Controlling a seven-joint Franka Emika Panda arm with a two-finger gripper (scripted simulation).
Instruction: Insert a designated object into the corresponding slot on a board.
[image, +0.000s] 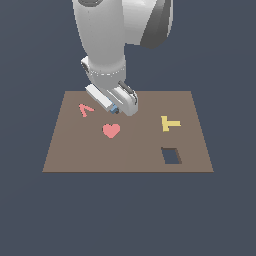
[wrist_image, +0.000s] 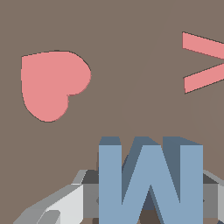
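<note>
We read no printed text, labels, brands or numbers, only letter-shaped pieces, a blue M block (wrist_image: 150, 181), a yellow T (image: 170, 123)

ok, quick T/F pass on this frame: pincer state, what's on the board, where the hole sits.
1. The pincer is shut on the blue M block. True.
2. The pink heart lies flat on the board. True.
3. The yellow T is inside the dark rectangular hole. False: it lies on the board surface, apart from the hole.
4. The pink V piece is on the exterior view's right. False: it is on the exterior view's left, beyond the heart.
5. The M-shaped slot shows clearly. False: neither view shows it.
</note>
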